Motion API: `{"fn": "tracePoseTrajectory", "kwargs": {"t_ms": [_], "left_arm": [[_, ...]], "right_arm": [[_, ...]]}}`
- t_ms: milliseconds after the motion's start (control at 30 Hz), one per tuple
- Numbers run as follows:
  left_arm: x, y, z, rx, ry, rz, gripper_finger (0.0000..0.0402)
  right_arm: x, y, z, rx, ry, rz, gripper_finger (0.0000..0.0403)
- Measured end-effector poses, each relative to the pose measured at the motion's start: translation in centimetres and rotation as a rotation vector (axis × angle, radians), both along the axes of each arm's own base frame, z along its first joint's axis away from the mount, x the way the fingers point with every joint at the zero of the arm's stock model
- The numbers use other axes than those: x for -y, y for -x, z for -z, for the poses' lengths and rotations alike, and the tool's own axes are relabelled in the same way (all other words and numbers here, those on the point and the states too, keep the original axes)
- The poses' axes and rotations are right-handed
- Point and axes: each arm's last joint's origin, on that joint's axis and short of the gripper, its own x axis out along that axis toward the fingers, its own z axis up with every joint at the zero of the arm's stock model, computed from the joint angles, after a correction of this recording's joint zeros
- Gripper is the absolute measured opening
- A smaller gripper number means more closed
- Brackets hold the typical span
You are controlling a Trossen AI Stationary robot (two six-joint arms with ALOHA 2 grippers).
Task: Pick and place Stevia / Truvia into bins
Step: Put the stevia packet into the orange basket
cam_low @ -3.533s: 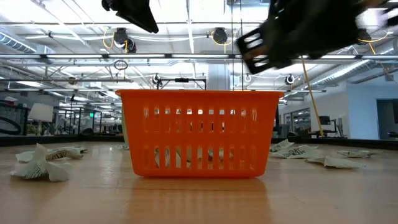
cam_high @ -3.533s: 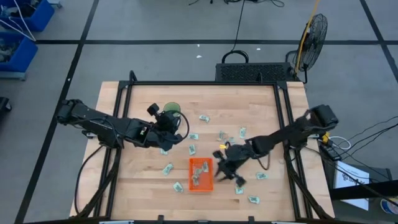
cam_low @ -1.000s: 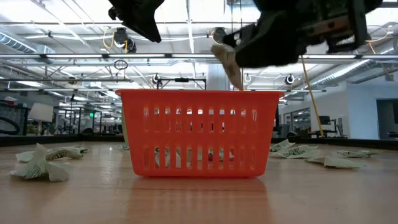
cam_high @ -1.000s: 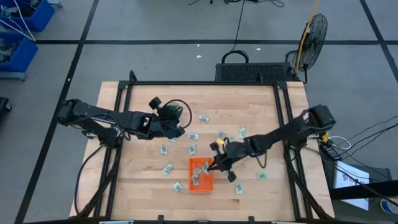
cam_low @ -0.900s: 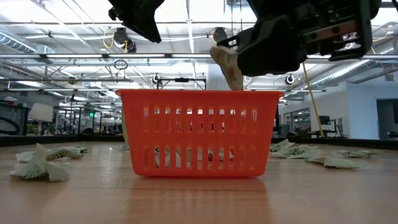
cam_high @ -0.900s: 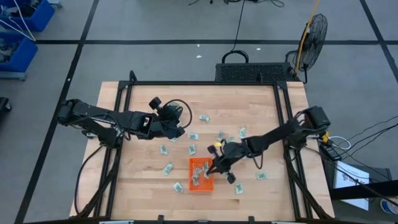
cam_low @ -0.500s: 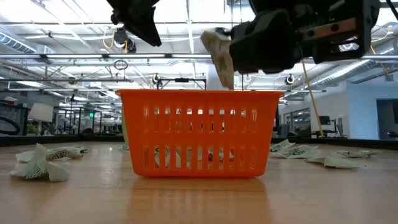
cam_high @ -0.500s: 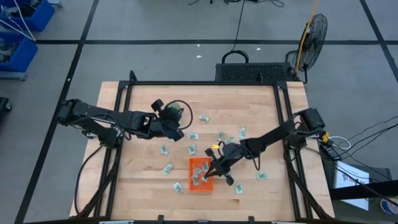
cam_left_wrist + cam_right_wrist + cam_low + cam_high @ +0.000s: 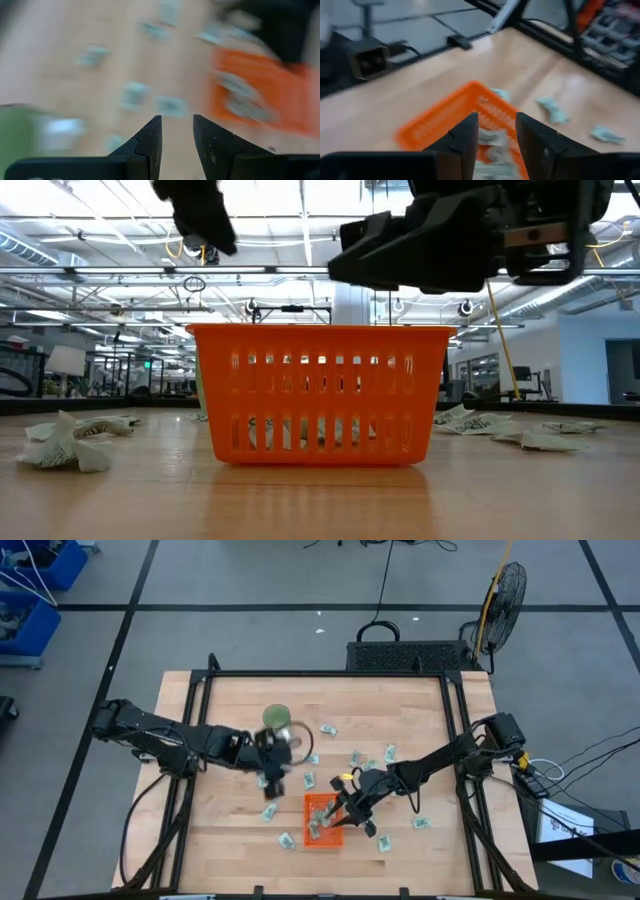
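several pale green and white sachets are lying inside the orange tray, which is sitting near the front edge of the wooden table, a little right of centre. the right gripper is hanging over the tray's right side, and its wrist view is showing its fingers parted with a gap and nothing between them, sachets lying in the tray just below. more sachets are lying loose on the table around the tray: one just left of its front corner, one to its right, another farther right, and a scatter beyond it toward mid-table. the left gripper is reaching in left of the tray and beyond it, above the loose sachets; its fingers are standing slightly apart and carrying nothing. a green cup is standing farther back on the table.
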Motion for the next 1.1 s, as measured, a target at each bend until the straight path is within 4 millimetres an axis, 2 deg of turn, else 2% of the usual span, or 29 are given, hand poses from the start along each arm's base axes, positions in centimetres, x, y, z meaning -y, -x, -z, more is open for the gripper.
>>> {"fn": "tracePoseTrajectory", "kwargs": {"t_ms": [100,167,300,500,633,767,867,1100], "left_arm": [[2.6,-0.3,0.9,-0.032,0.062,0.147,0.0118],[4.5,-0.1,1.8,-0.071,0.084,0.185,0.0118],[7.9,-0.3,4.1,-0.141,0.111,0.158,0.0118],[11.4,-1.5,8.2,-0.195,0.129,0.141,0.0118],[12.6,-2.8,11.0,-0.206,0.137,0.170,0.0118],[13.5,-3.7,12.7,-0.204,0.211,0.212,0.0118],[14.0,-4.2,13.0,-0.185,0.261,0.234,0.0118],[14.1,-3.6,13.5,-0.250,0.277,0.148,0.0118]], "right_arm": [[0.3,-0.1,0.0,0.029,0.073,0.075,0.0132],[0.5,-0.1,-0.1,0.045,0.122,0.124,0.0131],[0.9,0.1,-0.7,0.056,0.222,0.204,0.0127],[1.6,1.1,-3.0,0.087,0.334,0.305,0.0126],[2.3,1.9,-4.3,0.069,0.384,0.390,0.0126],[2.7,2.7,-5.2,0.051,0.433,0.471,0.0125],[2.9,3.1,-5.6,0.045,0.451,0.502,0.0125],[3.0,3.4,-6.0,0.048,0.483,0.489,0.0123]]}}
